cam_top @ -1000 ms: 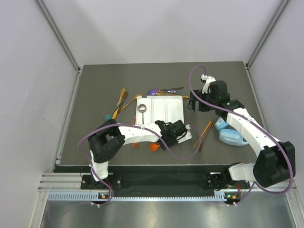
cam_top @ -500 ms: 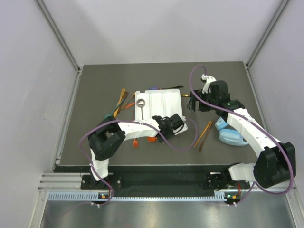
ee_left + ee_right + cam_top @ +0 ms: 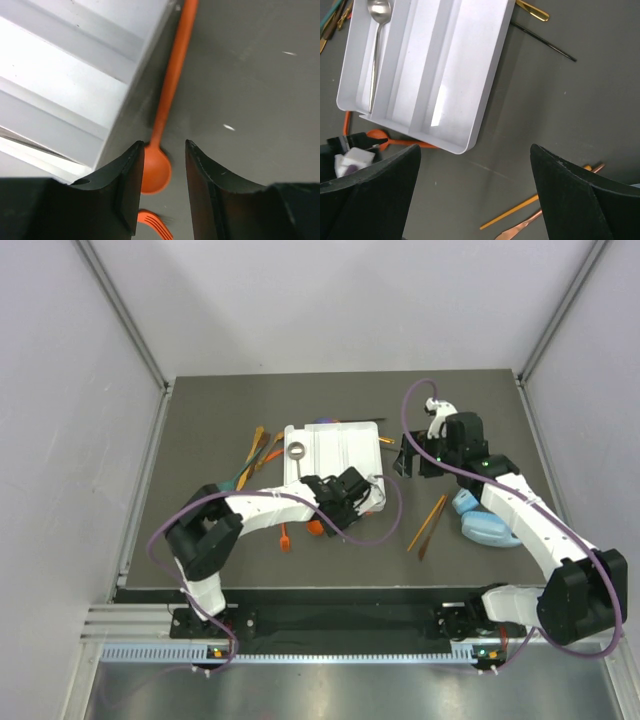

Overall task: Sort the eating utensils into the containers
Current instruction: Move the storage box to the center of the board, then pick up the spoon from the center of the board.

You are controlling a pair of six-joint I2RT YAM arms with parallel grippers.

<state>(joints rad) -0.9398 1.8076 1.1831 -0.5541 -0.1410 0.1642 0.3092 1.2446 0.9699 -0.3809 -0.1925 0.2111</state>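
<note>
Straddles the bowl of the orange spoon (image 3: 169, 90) with the left claw (image 3: 164, 145) half spread, pinching nothing. Finds that spoon flat on the table (image 3: 260, 100), outside the tray (image 3: 75, 90), handle running straight ahead of the claw and just beside the tray's wall. Calls, probably, for a squeeze across the neck; risks catching the wall. Hangs the right claw (image 3: 475, 150) spread wide and empty beyond the tray, well apart; left nearer.
</note>
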